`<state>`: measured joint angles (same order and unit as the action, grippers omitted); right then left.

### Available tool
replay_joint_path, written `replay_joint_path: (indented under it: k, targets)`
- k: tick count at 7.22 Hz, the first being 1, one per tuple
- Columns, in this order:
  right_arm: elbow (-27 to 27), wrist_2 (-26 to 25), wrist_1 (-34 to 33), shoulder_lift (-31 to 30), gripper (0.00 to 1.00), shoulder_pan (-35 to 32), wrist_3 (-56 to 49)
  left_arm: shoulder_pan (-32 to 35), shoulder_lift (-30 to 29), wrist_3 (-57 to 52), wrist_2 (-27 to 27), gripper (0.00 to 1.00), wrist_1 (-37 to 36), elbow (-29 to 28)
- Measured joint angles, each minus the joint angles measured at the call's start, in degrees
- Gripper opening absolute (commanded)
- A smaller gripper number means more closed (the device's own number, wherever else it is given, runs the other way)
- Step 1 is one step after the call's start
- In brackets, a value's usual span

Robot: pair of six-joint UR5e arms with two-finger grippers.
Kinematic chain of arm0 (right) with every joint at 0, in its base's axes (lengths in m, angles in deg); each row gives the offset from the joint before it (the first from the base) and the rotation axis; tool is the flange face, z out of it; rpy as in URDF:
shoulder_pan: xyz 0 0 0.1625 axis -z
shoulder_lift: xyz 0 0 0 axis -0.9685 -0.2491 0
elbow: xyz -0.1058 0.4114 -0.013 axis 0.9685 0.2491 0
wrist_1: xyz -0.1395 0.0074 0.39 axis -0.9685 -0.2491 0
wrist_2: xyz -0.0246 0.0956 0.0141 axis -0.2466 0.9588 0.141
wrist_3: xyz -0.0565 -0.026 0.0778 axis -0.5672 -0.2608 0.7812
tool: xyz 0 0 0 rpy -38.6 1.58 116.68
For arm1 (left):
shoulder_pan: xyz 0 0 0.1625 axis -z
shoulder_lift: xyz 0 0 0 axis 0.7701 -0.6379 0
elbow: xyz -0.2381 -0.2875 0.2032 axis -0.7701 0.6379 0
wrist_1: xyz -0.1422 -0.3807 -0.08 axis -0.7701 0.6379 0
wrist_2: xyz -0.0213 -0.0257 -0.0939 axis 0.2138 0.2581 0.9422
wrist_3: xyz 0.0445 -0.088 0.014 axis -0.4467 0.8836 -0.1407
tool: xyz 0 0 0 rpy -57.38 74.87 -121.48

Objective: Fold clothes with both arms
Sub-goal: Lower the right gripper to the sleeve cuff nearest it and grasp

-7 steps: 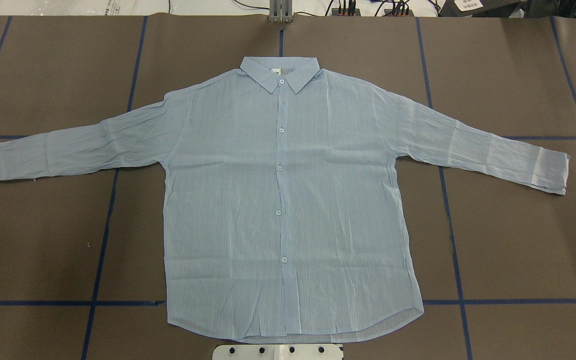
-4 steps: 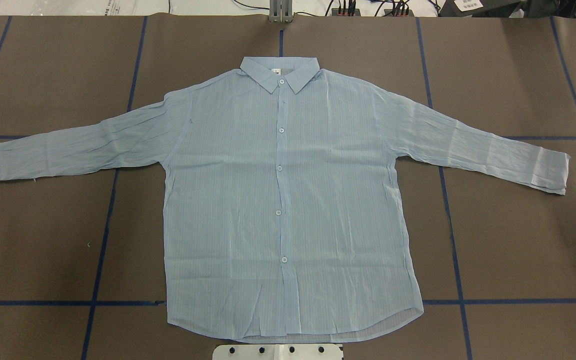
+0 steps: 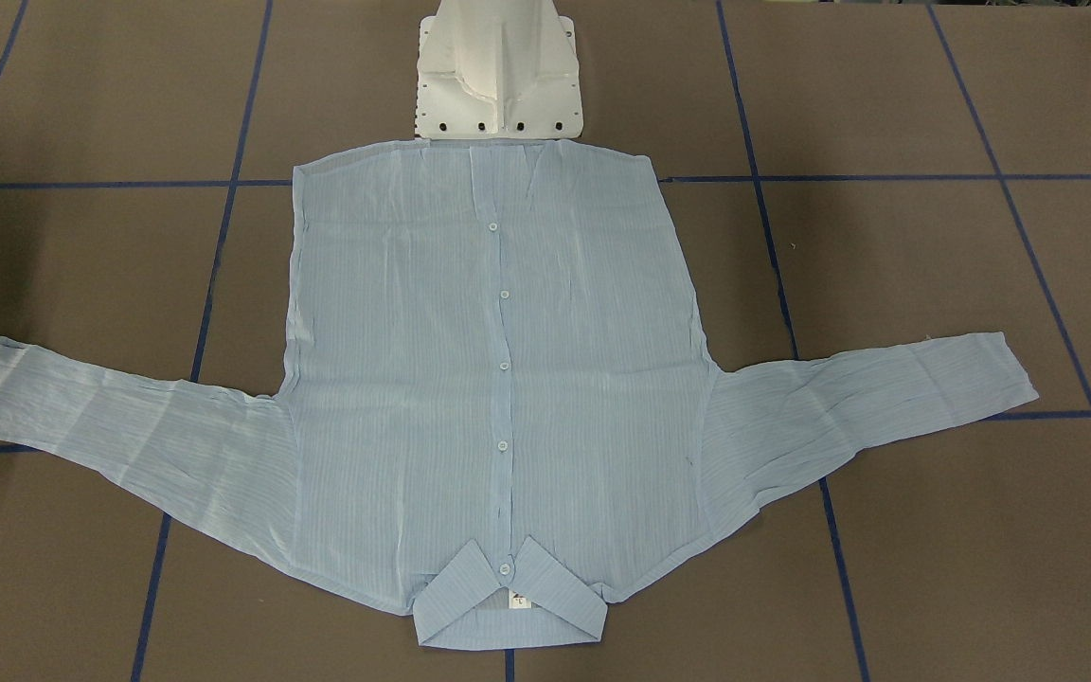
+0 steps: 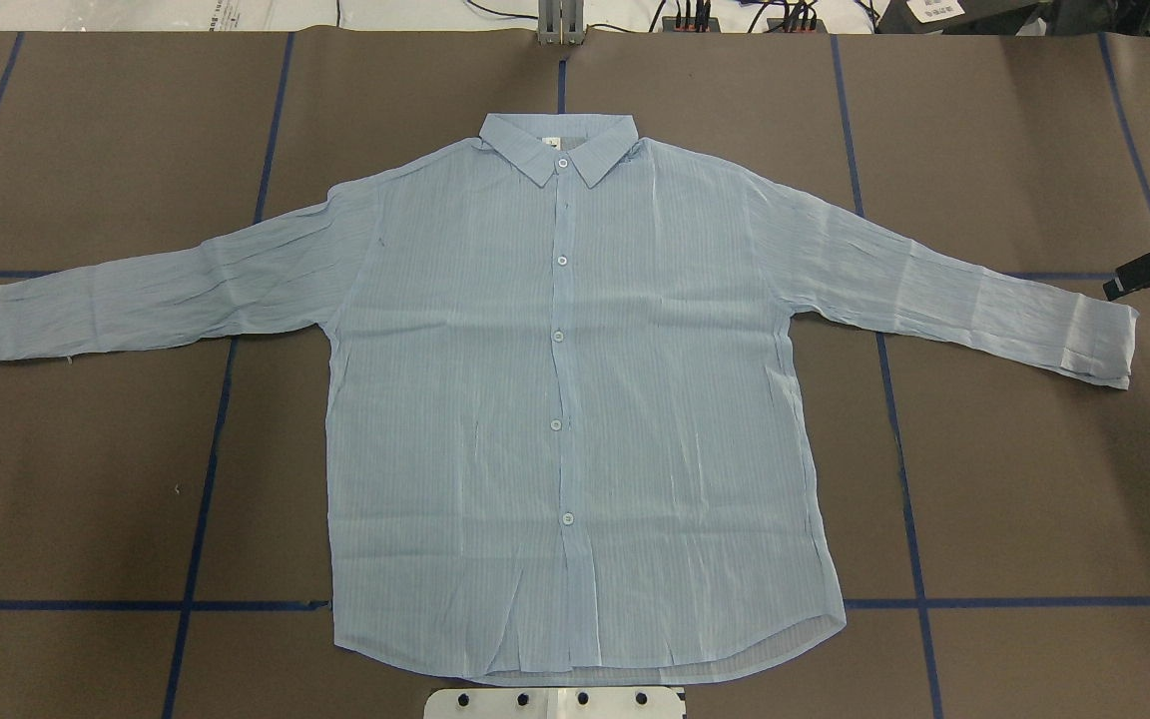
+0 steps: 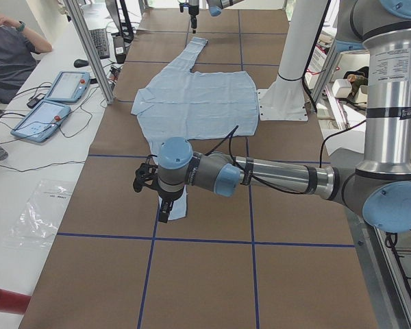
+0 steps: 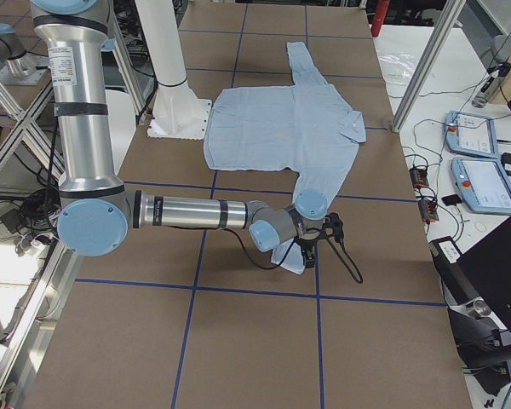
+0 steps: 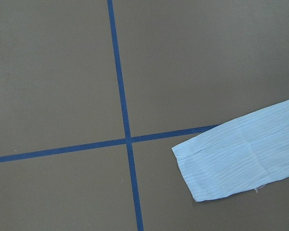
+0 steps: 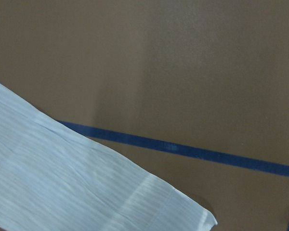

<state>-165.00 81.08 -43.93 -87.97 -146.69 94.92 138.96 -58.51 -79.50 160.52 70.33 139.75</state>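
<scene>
Newly, the right gripper has edged in beside one cuff; whether it or the left gripper is clenched I cannot tell. Between them the shirt lies flat: thin, limp, likely best pinched at the cuffs.

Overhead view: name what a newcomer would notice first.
A light-blue shirt lies flat and buttoned across the brown table, sleeves spread wide. The right gripper pokes in at the right edge, near that sleeve's cuff. The left gripper shows only in the left side view, by the other cuff.
</scene>
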Motion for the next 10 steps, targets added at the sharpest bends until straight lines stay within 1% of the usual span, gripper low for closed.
replay_joint_path:
  k: [1, 3, 6, 10]
  targets:
    - [1.6, -0.1, 1.0, -0.1, 0.95, 0.2, 0.2, 0.0, 0.0, 0.0, 0.0, 1.00, 0.0, 0.0]
    - [2.7, -0.2, 1.5, -0.2, 0.87, 1.4, 0.4, 0.0, 0.1, 0.0, 0.1, 1.00, 0.1, 0.0]
    - [3.7, -0.5, 1.6, -0.2, 0.82, 2.9, 0.2, 0.0, 0.1, 0.0, 0.1, 1.00, 0.2, 0.0]
    - [4.8, -0.5, 1.3, -0.4, 0.78, 3.4, 0.2, 0.0, 0.2, 0.0, 0.0, 1.00, 0.8, -0.1]
